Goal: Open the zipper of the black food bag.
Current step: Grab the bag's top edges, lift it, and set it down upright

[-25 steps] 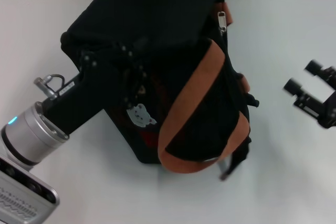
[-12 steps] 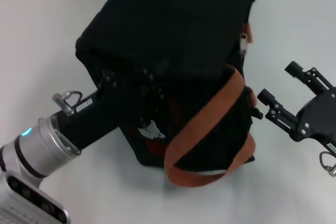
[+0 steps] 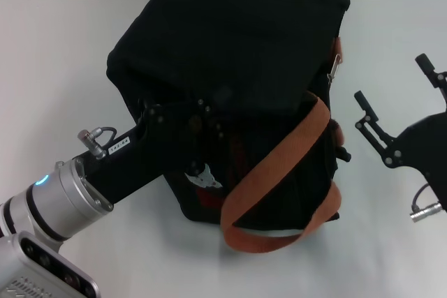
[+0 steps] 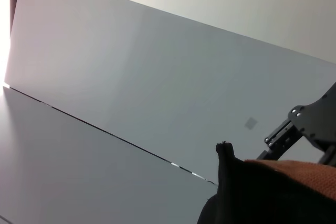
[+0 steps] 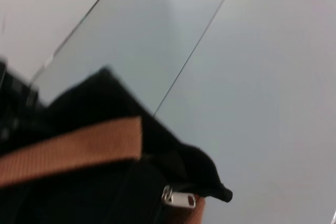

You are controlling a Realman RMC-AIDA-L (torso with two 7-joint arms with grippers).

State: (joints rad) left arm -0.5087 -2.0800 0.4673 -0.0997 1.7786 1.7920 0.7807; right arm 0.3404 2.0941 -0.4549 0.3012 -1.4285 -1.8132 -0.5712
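— Zipper first: where does that black track with its small silver metal pull tab sit now?

— On the upper right edge of the boxy black fabric food bag, which stands mid-table; the tab hangs beside the orange-brown webbing strap. A second ago the bag lay slumped and tilted, and it now stands squarer, with the tab swung out toward the right side.

— And the grippers?

— Left gripper is pressed into the bag's near-left face; its fingers, black against the black fabric, are nearly closed. Right gripper has come in from the right, fingers spread wide and empty, near the tab but apart from it.

— Meaning?

— Bag looks braced, zipper not yet opened; the pinch on the tab comes next, I judge
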